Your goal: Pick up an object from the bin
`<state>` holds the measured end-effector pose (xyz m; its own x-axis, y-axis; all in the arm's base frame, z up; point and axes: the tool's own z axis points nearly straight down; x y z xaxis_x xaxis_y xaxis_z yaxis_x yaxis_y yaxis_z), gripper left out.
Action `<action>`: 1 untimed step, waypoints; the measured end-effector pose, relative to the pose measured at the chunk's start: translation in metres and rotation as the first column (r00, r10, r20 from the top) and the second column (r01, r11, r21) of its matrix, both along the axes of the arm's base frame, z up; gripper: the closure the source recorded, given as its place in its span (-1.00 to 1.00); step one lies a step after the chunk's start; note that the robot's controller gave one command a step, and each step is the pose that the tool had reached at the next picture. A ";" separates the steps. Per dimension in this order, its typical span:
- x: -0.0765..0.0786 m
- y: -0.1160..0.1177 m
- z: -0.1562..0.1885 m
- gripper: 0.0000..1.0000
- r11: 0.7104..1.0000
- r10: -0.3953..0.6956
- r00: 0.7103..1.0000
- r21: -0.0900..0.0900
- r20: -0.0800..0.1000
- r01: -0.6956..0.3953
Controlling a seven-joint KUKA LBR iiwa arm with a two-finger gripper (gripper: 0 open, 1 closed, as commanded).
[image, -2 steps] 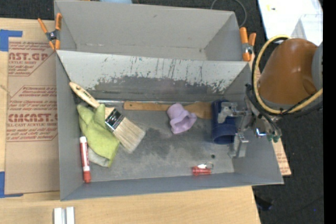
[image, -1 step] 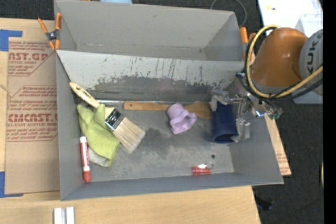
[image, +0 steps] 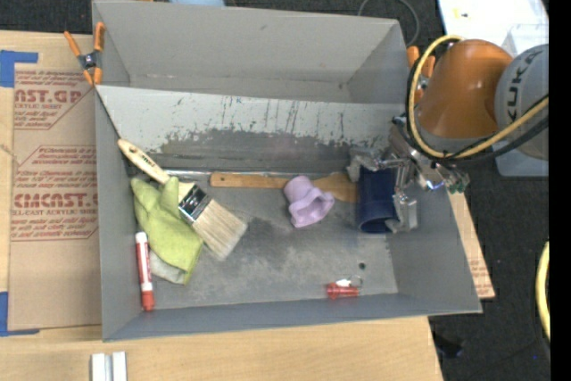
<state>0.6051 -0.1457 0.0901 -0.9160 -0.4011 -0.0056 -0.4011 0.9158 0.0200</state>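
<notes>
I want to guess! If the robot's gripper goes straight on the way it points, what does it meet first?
Probably the dark blue cylinder at the right end of the bin, right by the gripper; depth is unclear, they may already touch.

Scuffed grey metal bin (image: 250,49). At nine o'clock, a yellow-green crumpled cloth (image: 161,226), a cream-bristled wooden paintbrush (image: 193,204) and a red-and-white marker pen (image: 143,270); centre, a lilac plastic lump (image: 308,201); three o'clock, a dark blue cylindrical cup (image: 375,196).
</notes>
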 end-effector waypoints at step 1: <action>-0.012 0.020 0.004 -1.00 0.923 0.386 0.923 -0.010 0.009 -0.386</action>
<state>0.5934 -0.1253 0.0939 -0.6903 -0.7234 -0.0095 -0.7235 0.6903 0.0075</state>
